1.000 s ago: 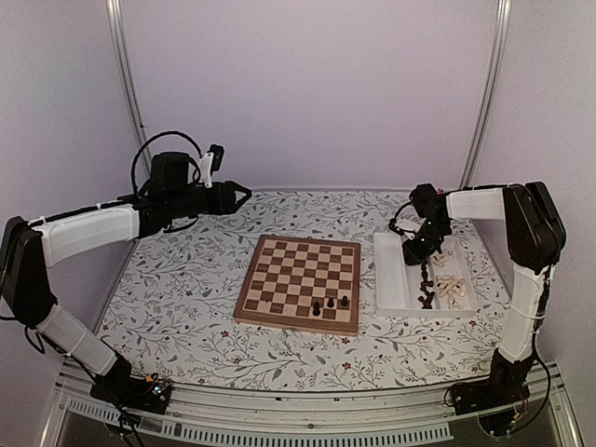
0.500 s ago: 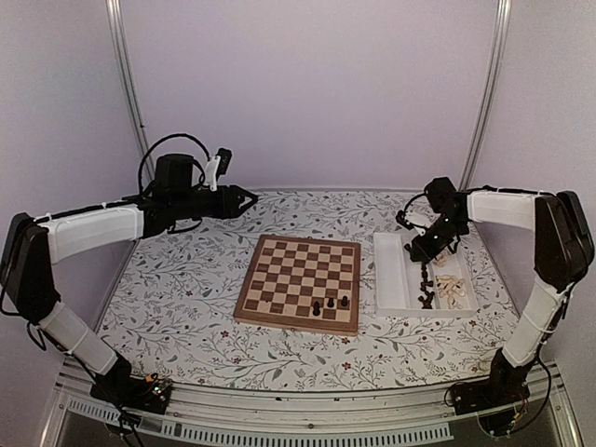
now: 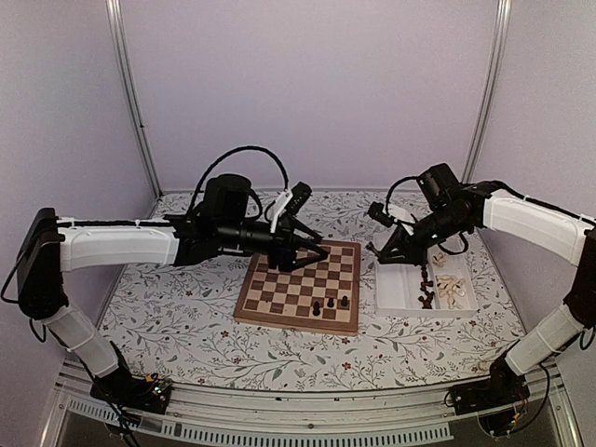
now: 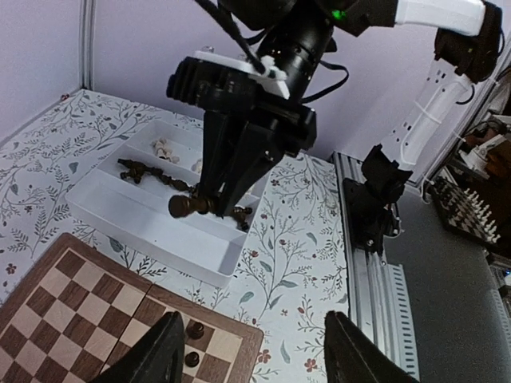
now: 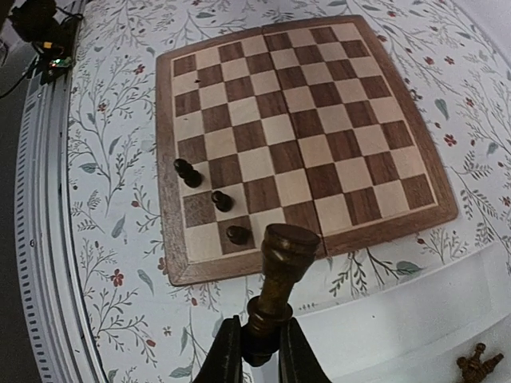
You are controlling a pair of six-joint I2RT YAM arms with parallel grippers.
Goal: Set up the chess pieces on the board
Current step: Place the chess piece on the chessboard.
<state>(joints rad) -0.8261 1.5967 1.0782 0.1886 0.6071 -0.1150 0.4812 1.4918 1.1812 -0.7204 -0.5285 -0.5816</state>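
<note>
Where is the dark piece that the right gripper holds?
Right wrist view: the dark piece is clamped in the right gripper, in the air between the board and the white tray.

Board (image 3: 289, 279) is lying flat, w/ 3 dark pieces (image 3: 330, 303) standing by 1 edge. Another dark piece (image 5: 281, 267) is hanging tipped, just beside board. Other pieces (image 3: 453, 289) are lying in tray (image 3: 396, 300).

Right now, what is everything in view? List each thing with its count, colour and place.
board: one, brown and cream checks, table centre
dark pieces: three, near-right squares of the board
held piece: one, dark brown, off the table
tray: one, white, right of the board
loose dark pieces: several, tray's middle compartment
cream pieces: several, tray's right compartment
table: one, floral cover
left gripper: open, empty, over the board's far edge
right gripper: shut on the held piece
</note>
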